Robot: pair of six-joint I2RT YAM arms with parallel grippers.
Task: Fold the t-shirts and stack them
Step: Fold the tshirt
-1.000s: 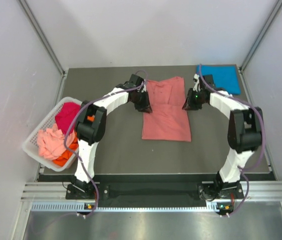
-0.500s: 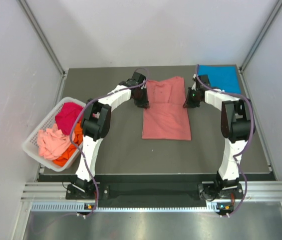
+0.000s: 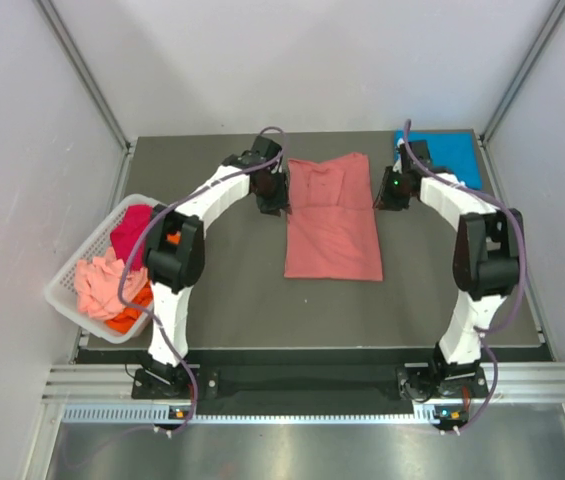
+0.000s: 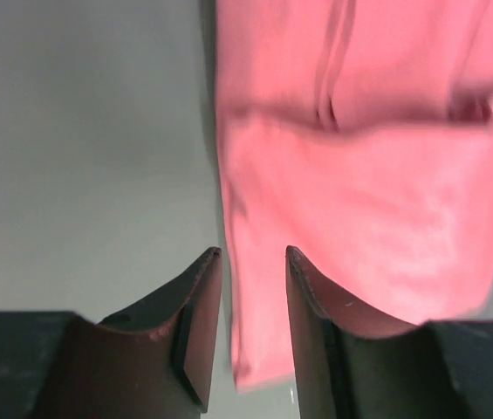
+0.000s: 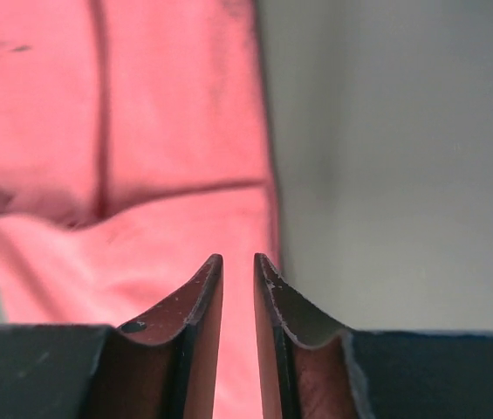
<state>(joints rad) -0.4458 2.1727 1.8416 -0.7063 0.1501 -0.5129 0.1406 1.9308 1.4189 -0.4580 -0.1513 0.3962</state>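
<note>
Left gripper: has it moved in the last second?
Yes. The left gripper has backed leftward, off the left edge of the salmon-pink t-shirt, and is now beside it.

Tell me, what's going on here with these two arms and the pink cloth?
Two robot arms are folding t-shirts. A salmon-pink t-shirt lies partly folded mid-table. The left gripper hangs at its left edge, jaws apart; the right gripper at its right edge, jaws narrowly apart. Neither seems to hold cloth. A blue t-shirt lies folded at the far right corner, and more shirts wait in the white basket on the left.
</note>
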